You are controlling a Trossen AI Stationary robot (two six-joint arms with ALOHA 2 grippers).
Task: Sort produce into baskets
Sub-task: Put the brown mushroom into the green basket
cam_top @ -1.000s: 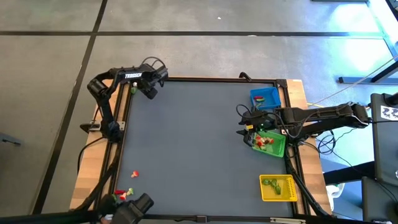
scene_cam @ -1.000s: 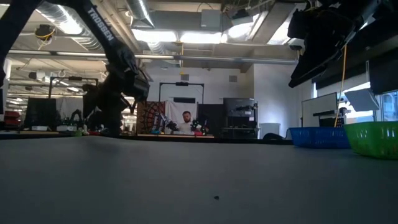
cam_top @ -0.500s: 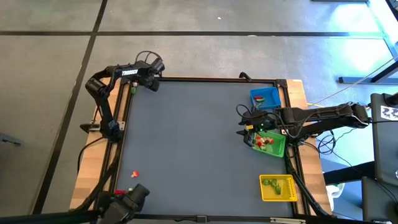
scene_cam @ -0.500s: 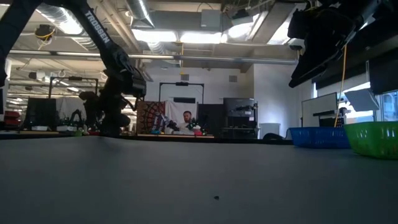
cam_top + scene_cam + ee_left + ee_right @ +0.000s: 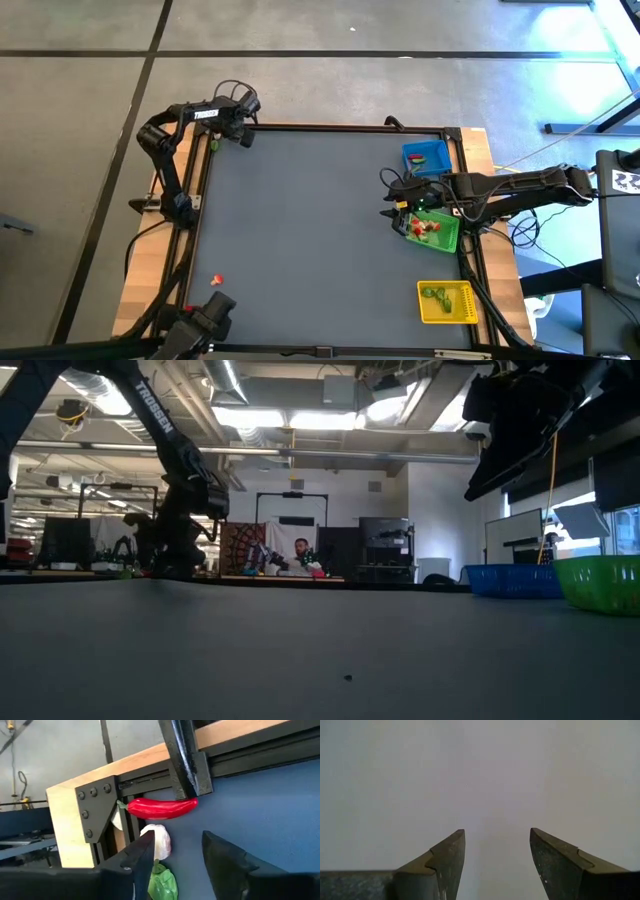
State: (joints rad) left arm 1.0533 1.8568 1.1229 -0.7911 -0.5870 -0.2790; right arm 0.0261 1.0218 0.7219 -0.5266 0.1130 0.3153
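Note:
In the left wrist view a red chili pepper (image 5: 162,808), a whitish piece (image 5: 159,842) and a green piece (image 5: 163,885) lie in the table's far left corner. My left gripper (image 5: 177,851) stands open there; the whitish and green pieces sit just inside one finger, and I cannot tell whether it touches them. From above the gripper (image 5: 241,131) shows at that corner. My right gripper (image 5: 497,837) hangs open and empty beside the green basket (image 5: 440,238). The blue basket (image 5: 427,158) and yellow basket (image 5: 447,302) stand along the right edge. One red piece (image 5: 215,281) lies near the left edge.
The pepper rests against a dark rail (image 5: 187,765) and a bolted corner bracket (image 5: 95,810) on the wooden frame. The green basket holds red and green pieces, the yellow one green pieces. A dark device (image 5: 207,320) sits at the near left edge. A person shows far behind the table.
My left gripper has moved toward the table's far left corner, sinking slightly and rolling about its own axis. The right arm and the baskets have kept still.

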